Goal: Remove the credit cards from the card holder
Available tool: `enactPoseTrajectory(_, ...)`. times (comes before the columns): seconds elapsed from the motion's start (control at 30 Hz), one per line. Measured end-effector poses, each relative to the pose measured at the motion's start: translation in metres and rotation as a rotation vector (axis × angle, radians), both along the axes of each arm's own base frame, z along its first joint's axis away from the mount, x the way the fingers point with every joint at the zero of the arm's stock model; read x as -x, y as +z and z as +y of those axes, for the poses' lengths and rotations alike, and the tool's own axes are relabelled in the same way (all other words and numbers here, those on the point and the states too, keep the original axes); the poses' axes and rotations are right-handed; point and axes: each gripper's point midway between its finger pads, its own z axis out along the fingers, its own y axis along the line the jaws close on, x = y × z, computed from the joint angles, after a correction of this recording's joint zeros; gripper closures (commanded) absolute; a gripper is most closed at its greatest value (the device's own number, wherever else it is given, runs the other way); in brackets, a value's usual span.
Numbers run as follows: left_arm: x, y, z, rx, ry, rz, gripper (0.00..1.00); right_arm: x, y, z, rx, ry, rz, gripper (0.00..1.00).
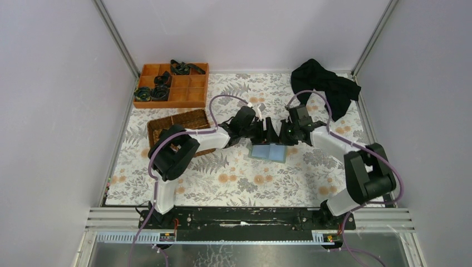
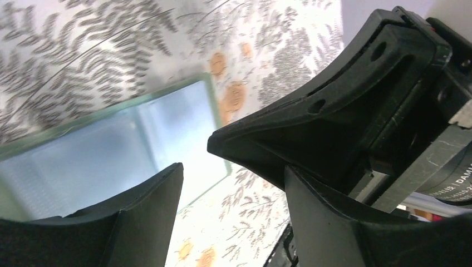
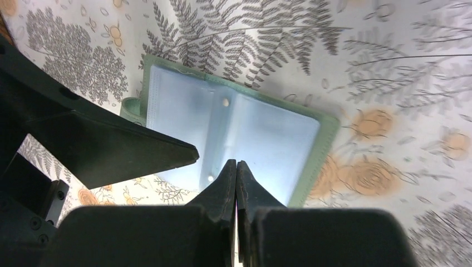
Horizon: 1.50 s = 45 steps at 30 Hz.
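The card holder (image 1: 269, 152) lies open and flat on the floral table, pale blue inside with a grey-green rim. It also shows in the left wrist view (image 2: 111, 150) and the right wrist view (image 3: 267, 133). No credit cards can be made out; the slots look uniformly pale. My left gripper (image 1: 265, 132) is open just above the holder's far edge (image 2: 234, 189), with nothing between its jaws. My right gripper (image 1: 280, 134) is right beside it, its jaws pressed shut (image 3: 236, 167) over the holder's middle fold. Whether it touches the holder I cannot tell.
An orange divided tray (image 1: 192, 89) with dark items stands at the back left. A brown wicker basket (image 1: 189, 119) sits in front of it, partly under the left arm. A black cloth (image 1: 325, 86) lies at the back right.
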Motion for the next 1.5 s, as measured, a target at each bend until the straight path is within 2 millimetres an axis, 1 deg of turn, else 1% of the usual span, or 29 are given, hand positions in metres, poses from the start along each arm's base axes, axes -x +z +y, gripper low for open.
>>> enactPoseTrajectory(0.07,-0.001,0.01,-0.007,0.046,-0.013,-0.016,0.27,-0.001,0.013,-0.009,0.03,-0.022,-0.04,1.0)
enactPoseTrajectory(0.2,-0.002,0.024,-0.018,0.098,-0.036,-0.036,0.27,-0.001,0.028,-0.021,0.067,-0.05,-0.084,1.0)
enactPoseTrajectory(0.3,-0.003,0.026,-0.022,0.111,-0.042,-0.041,0.26,-0.002,0.029,-0.026,0.081,-0.061,-0.091,1.0)
enactPoseTrajectory(0.4,-0.006,0.021,-0.018,0.077,-0.024,-0.048,0.26,-0.001,0.027,-0.025,0.079,-0.057,-0.084,1.0)
enactPoseTrajectory(0.5,-0.013,0.01,-0.004,0.007,0.02,-0.058,0.26,-0.002,0.025,-0.017,0.044,-0.039,-0.074,1.0)
enactPoseTrajectory(0.63,-0.023,-0.008,0.029,-0.109,0.098,-0.06,0.26,-0.004,0.019,-0.003,-0.019,-0.009,-0.056,1.0)
enactPoseTrajectory(0.73,-0.029,-0.02,0.05,-0.194,0.15,-0.061,0.26,-0.004,0.009,0.005,-0.05,0.01,-0.025,1.0)
enactPoseTrajectory(0.8,-0.034,-0.025,0.061,-0.239,0.178,-0.068,0.26,-0.003,0.002,0.009,-0.062,0.021,-0.002,1.0)
enactPoseTrajectory(0.87,-0.035,-0.029,0.067,-0.273,0.193,-0.073,0.26,-0.001,-0.005,0.012,-0.071,0.029,0.021,1.0)
enactPoseTrajectory(0.97,-0.035,-0.033,0.071,-0.299,0.196,-0.075,0.26,-0.001,-0.013,0.015,-0.081,0.035,0.04,1.0)
enactPoseTrajectory(1.1,-0.032,-0.034,0.07,-0.307,0.188,-0.079,0.26,0.0,-0.022,0.018,-0.088,0.042,0.064,1.0)
enactPoseTrajectory(1.27,-0.022,-0.034,0.06,-0.302,0.156,-0.078,0.26,0.002,-0.031,0.022,-0.095,0.047,0.091,1.0)
enactPoseTrajectory(1.4,-0.015,-0.032,0.052,-0.295,0.133,-0.081,0.26,-0.001,-0.031,0.026,-0.11,0.052,0.087,1.0)
enactPoseTrajectory(1.5,-0.014,-0.032,0.05,-0.294,0.129,-0.082,0.26,-0.001,-0.031,0.026,-0.113,0.052,0.087,1.0)
